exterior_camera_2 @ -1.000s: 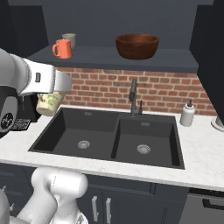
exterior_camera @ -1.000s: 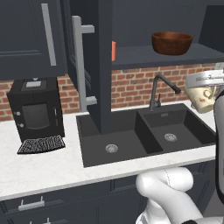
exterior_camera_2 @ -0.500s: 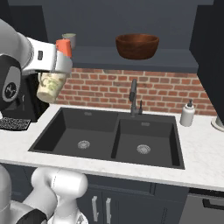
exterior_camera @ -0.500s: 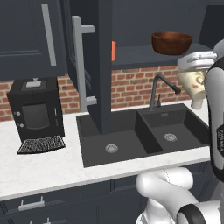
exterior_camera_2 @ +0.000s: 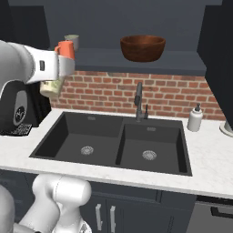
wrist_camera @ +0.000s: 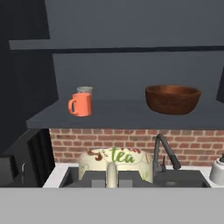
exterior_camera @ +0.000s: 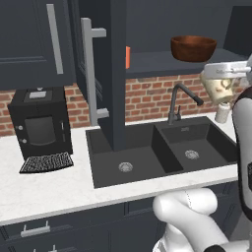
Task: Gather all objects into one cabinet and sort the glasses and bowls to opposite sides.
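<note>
The gripper [exterior_camera: 222, 84] holds the cream mug [exterior_camera: 218, 90] (patterned) below the brown bowl [exterior_camera: 193, 47].

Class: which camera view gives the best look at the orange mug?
The hand view: the orange mug stands unobstructed on the cabinet shelf, handle visible. In the right base view the arm partly hides it; the left base view shows an orange sliver behind the door edge.

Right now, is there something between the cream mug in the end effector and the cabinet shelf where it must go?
Nothing visible blocks it. The cream mug hangs below the open shelf; the orange mug and brown bowl leave a free gap.
</note>
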